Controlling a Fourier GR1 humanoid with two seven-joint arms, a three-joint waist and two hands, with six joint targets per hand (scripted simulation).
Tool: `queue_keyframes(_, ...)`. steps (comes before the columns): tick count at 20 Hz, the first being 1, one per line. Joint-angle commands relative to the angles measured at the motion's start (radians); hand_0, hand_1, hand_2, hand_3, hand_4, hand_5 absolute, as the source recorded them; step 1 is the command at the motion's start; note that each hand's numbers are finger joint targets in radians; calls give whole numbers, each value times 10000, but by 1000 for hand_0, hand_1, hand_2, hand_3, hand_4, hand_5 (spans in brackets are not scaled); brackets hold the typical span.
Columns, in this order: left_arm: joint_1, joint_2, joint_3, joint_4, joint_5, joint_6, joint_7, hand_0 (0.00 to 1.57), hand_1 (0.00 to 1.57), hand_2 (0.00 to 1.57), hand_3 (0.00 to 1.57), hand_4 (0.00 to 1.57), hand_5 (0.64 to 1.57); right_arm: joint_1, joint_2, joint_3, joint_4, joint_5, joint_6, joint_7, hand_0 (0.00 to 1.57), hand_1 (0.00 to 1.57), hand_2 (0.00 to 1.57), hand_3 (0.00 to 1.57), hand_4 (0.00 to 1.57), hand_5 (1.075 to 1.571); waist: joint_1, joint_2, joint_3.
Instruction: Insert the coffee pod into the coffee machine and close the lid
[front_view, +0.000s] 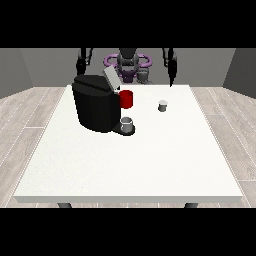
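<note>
Pod (162, 105) on table (125, 165), hand (172, 70) well behind

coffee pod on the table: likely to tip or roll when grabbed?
The coffee pod stands upright, short and squat, so probably stable against tipping. It looks round-bodied, so if knocked over it may roll. Small, likely light; a nudge could slide it on the table.

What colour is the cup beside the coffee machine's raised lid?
Red; the cup shows best in the front view.

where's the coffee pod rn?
In the front view the coffee pod stands on the white table, right of centre toward the robot's side, apart from the red cup and coffee machine.
</note>
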Motion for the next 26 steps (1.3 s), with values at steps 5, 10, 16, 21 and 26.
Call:
queue_keyframes(5,487,61,-253,-350,384,-1138,-1553,0,0,0,0,264,1571,-229,111,-496,652,-174,-117,-94,0,0,0,0,128,1571,797,-737,136)
queue_keyframes(10,185,899,19,-142,-634,-843,-1505,0,0,0,0,213,1571,-10,567,-1029,50,-270,-1007,-907,0,0,0,0,94,1571,29,-1011,138)
queue_keyframes(16,-1884,1816,1130,1305,-624,-1057,-544,0,0,0,0,0,1571,-585,1081,-346,-216,75,-1282,-903,0,0,0,0,169,1571,-664,-124,133)
queue_keyframes(21,-2516,2201,1343,2733,-632,-1610,-422,0,0,0,0,0,1571,-498,978,-235,-362,-27,-1028,-864,0,0,0,0,168,1571,-903,90,133)
queue_keyframes(26,-3029,2126,1493,4377,-1245,-1123,-1484,0,0,0,0,0,1571,-854,1095,291,-517,-19,-1411,-1357,0,0,0,0,233,1571,-1126,958,129)
